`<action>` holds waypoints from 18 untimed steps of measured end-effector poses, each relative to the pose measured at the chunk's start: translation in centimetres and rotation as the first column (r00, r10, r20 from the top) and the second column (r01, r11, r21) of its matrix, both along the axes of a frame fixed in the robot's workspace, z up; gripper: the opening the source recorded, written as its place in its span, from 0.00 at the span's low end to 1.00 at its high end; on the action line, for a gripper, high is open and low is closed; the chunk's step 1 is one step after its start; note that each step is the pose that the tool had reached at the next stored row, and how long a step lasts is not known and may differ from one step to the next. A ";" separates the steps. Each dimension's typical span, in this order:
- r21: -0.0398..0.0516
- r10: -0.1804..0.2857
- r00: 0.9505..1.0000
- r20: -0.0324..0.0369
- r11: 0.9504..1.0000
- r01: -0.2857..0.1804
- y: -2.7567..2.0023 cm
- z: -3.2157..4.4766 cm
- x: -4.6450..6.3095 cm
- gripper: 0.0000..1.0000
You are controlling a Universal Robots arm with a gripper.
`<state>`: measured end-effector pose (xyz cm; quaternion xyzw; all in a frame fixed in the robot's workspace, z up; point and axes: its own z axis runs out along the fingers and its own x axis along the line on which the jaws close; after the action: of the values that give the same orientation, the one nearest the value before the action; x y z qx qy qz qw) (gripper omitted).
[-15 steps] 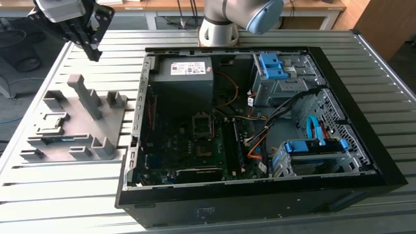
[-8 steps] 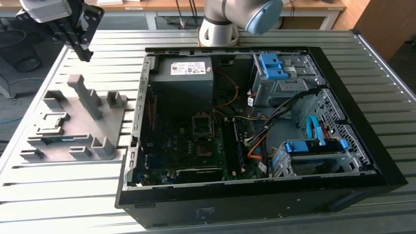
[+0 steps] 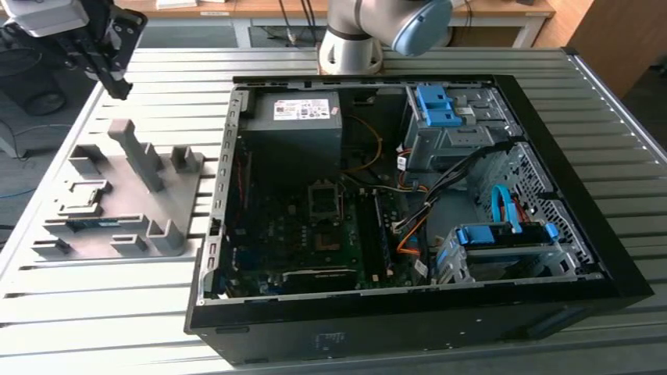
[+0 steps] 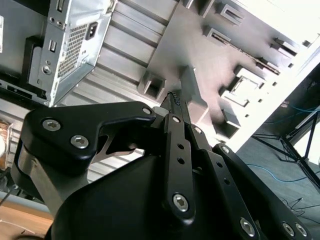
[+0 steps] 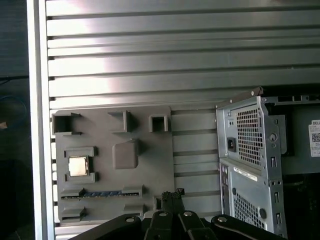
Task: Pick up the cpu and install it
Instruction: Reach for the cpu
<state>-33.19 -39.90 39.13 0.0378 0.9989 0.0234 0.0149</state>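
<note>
On gray holder (image 5: 150,165), cpu (image 5: 78,166) well apart from closed tool (image 5: 172,194).

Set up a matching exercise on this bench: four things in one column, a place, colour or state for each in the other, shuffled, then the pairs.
Things
1. cpu
2. gripper
3. computer case
4. drive brackets

Descriptions
A. blue
B. lies open on the slatted table
C. sits in a recess of the grey holder
D. hangs above the table near the holder, shut, holding nothing

Pairs: 1-C, 2-D, 3-B, 4-A
</note>
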 end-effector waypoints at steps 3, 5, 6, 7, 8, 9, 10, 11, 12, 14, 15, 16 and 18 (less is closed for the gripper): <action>0.000 0.000 1.000 0.000 1.000 0.000 0.01 -0.07 -0.8 0.10; 0.000 0.000 1.000 0.000 1.000 0.000 0.01 -0.12 -1.5 0.10; 0.000 0.000 1.000 0.000 1.000 0.000 0.01 -0.14 -1.8 0.10; 0.000 0.000 1.000 0.000 1.000 0.000 0.02 -0.17 -2.2 0.10; 0.000 0.000 1.000 0.000 1.000 0.000 0.02 -0.21 -2.5 0.10; 0.000 0.000 1.000 0.000 1.000 0.000 0.03 -0.25 -2.9 0.10; 0.000 0.000 1.000 0.000 1.000 0.000 0.03 -0.31 -3.2 0.10; 0.000 0.000 1.000 0.000 1.000 0.000 0.04 -0.36 -3.5 0.10; 0.000 0.000 1.000 0.000 1.000 0.000 0.05 -0.41 -3.8 0.10; 0.000 0.000 1.000 0.000 1.000 0.000 0.06 -0.50 -4.4 0.10; 0.000 0.000 1.000 0.000 1.000 0.000 0.07 -0.53 -4.8 0.10; 0.000 0.000 1.000 0.000 1.000 0.000 0.07 -0.55 -5.1 0.10; 0.000 0.000 1.000 0.000 1.000 0.000 0.08 -0.61 -5.8 0.10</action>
<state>-38.96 -39.81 38.52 0.0378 0.9989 0.0234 0.0148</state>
